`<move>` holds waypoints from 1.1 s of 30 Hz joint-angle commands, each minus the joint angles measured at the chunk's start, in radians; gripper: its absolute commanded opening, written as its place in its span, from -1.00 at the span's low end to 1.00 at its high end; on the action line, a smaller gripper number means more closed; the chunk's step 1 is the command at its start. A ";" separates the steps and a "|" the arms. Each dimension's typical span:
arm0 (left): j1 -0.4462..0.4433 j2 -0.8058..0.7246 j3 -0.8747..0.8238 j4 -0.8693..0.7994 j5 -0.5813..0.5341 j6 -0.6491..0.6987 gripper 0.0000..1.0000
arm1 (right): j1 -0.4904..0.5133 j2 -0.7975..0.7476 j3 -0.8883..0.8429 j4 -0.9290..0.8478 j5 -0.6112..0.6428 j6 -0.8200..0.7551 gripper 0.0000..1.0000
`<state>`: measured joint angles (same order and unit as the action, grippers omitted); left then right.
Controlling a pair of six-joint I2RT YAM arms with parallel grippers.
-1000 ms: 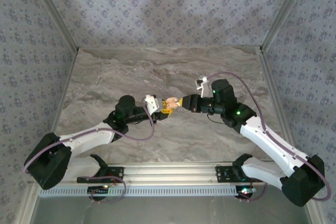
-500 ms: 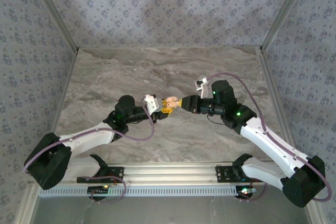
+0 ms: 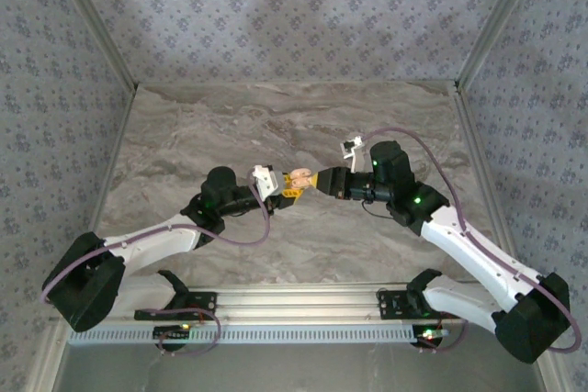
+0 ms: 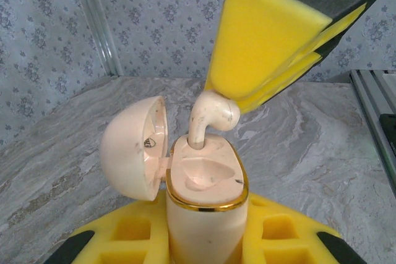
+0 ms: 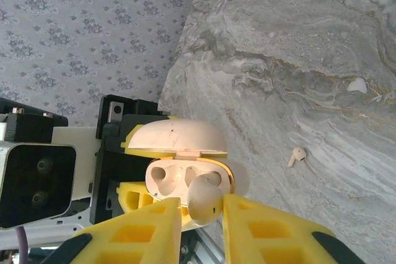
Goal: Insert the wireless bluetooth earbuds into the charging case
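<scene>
Earbud (image 4: 213, 112): cream-white, head above the charging case (image 4: 204, 214), stem pointing down into the slot farther from the left wrist camera, not fully seated.
Charging case: cream with a gold rim, upright and raised off the desk (image 5: 322, 41); the other slot is empty.
Lid (image 4: 127, 146): swung open, hinged at the case's side.
Left end effector (image 4: 204, 245): yellow pads pressed against the lower body of the case, gripping it.
Right end effector (image 5: 203, 205): over the case's mouth, one yellow pad on either side of the earbud's head; I cannot tell whether they are pinching it.
Second earbud (image 5: 298, 154): lying on the desk, well apart from the case.
White fragment (image 5: 357, 85): on the desk, farther from the case than the second earbud; too small to identify.
</scene>
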<state>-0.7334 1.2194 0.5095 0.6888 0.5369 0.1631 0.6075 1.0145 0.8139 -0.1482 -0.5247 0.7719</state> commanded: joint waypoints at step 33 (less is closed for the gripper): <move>-0.006 -0.018 0.021 0.034 0.005 0.001 -0.75 | -0.002 -0.021 -0.009 -0.004 -0.049 -0.020 -0.60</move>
<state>-0.7334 1.2194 0.5095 0.6930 0.5369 0.1635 0.5949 0.9852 0.8062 -0.1791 -0.5472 0.7555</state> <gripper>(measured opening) 0.226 0.203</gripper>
